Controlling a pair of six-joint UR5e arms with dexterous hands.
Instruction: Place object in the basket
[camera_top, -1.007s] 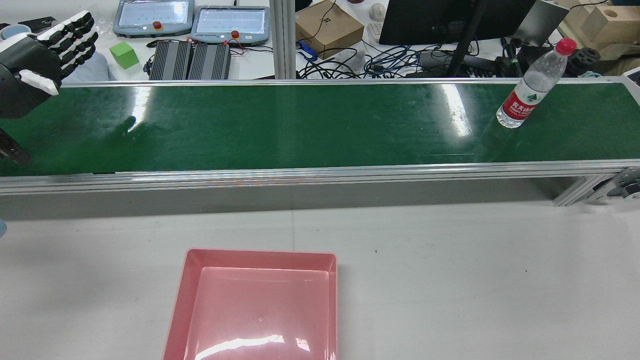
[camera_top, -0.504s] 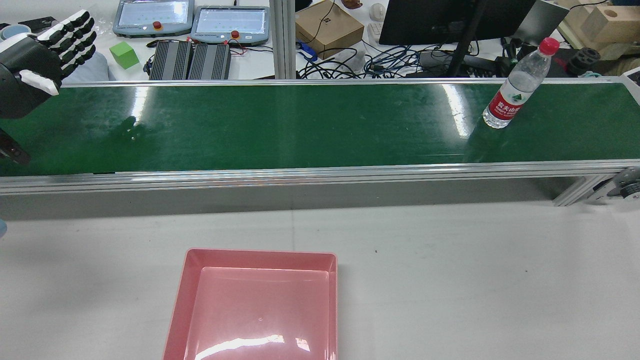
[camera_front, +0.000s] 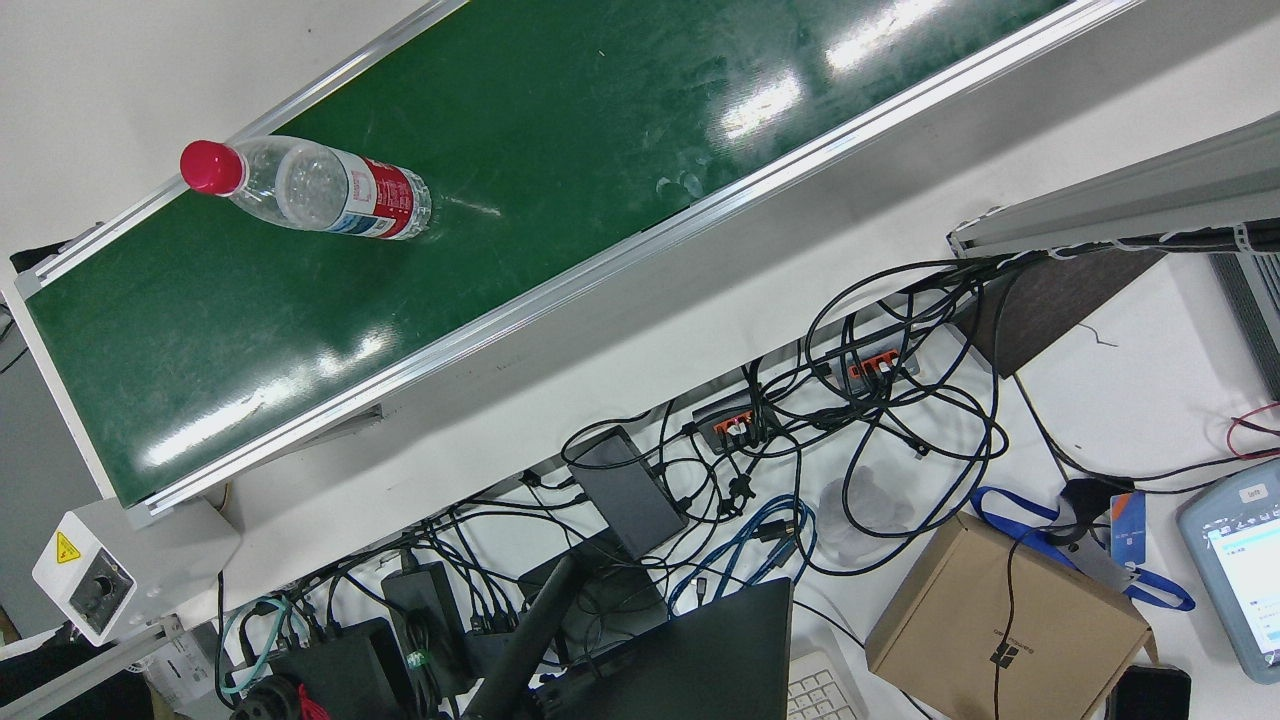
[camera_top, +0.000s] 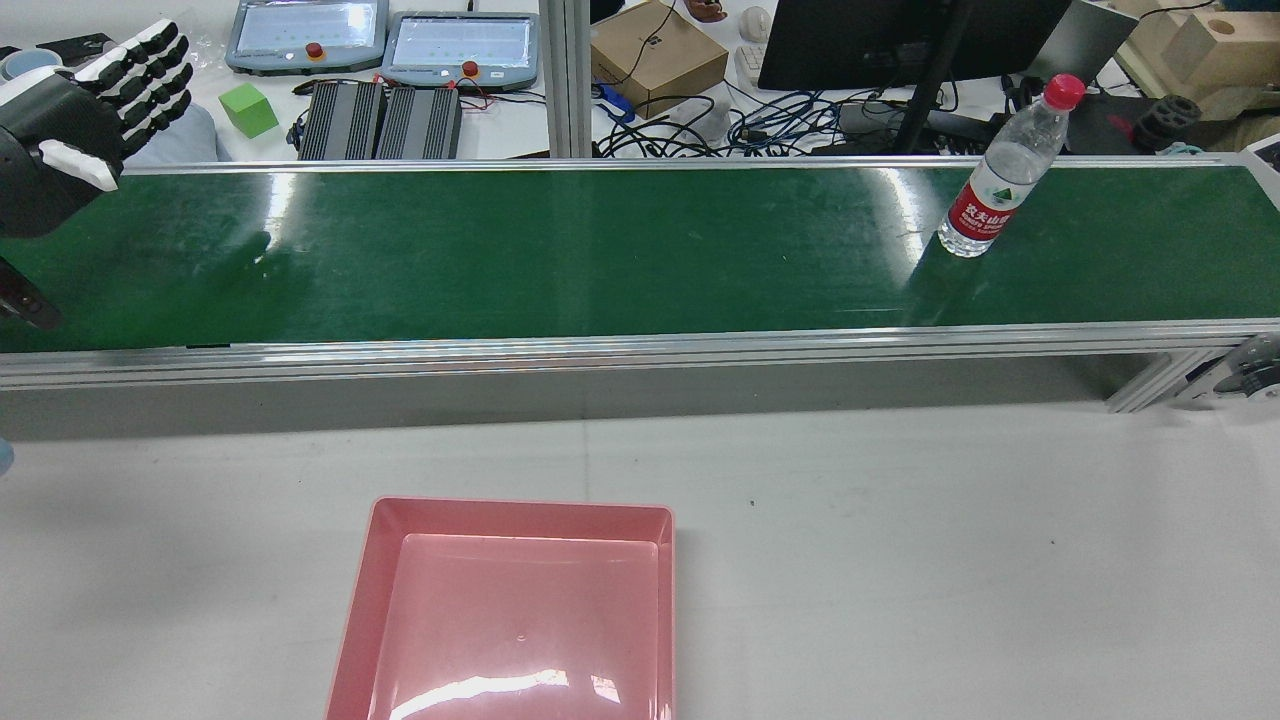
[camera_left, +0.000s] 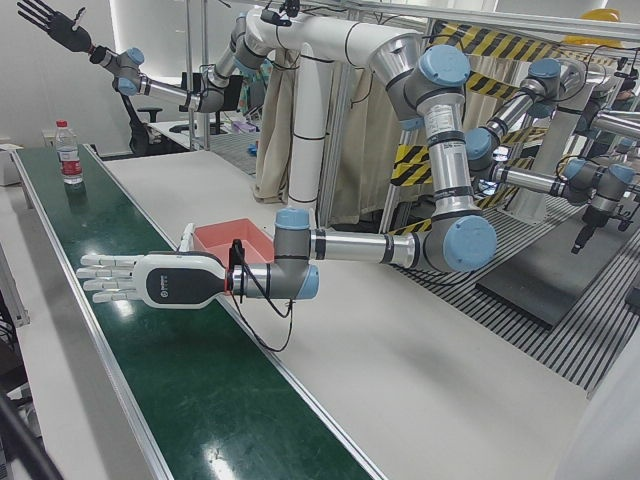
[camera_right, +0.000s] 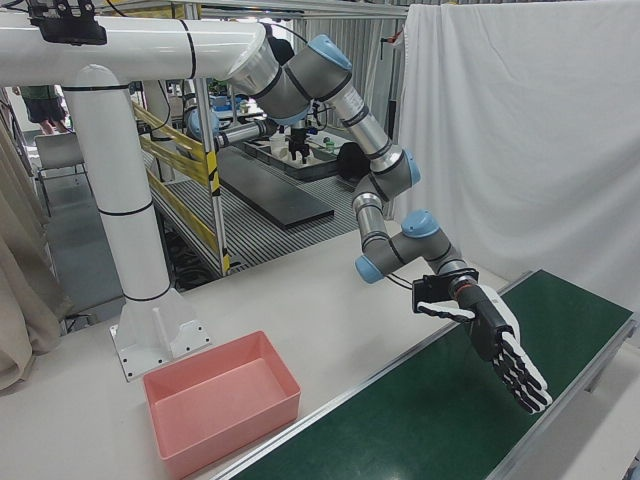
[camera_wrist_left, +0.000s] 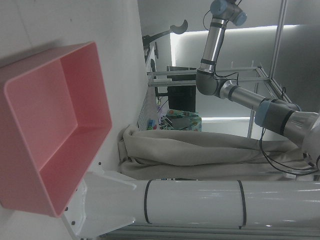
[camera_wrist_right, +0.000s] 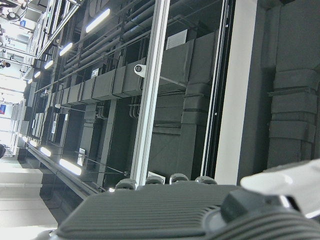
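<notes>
A clear water bottle (camera_top: 1000, 185) with a red cap and red label stands upright on the green conveyor belt (camera_top: 600, 250), near its right end in the rear view. The bottle (camera_front: 320, 190) also shows in the front view, and far down the belt in the left-front view (camera_left: 68, 155). My left hand (camera_top: 75, 110) hovers open over the belt's left end, fingers spread flat, far from the bottle (camera_left: 140, 282) (camera_right: 505, 355). My right hand (camera_left: 45, 18) is raised high, open and holding nothing. The pink basket (camera_top: 515, 610) lies on the white table in front of the belt (camera_left: 232, 238) (camera_right: 222, 400) (camera_wrist_left: 50, 135).
Aluminium rails (camera_top: 640, 350) edge the belt. Behind it are teach pendants (camera_top: 460, 45), a green cube (camera_top: 247, 108), a cardboard box (camera_top: 655, 55), a monitor and tangled cables (camera_front: 800, 450). The white arm pedestal (camera_right: 130, 260) stands beside the basket.
The bottle has travelled left along the belt, still upright. My left hand has stayed in place over the belt's left end.
</notes>
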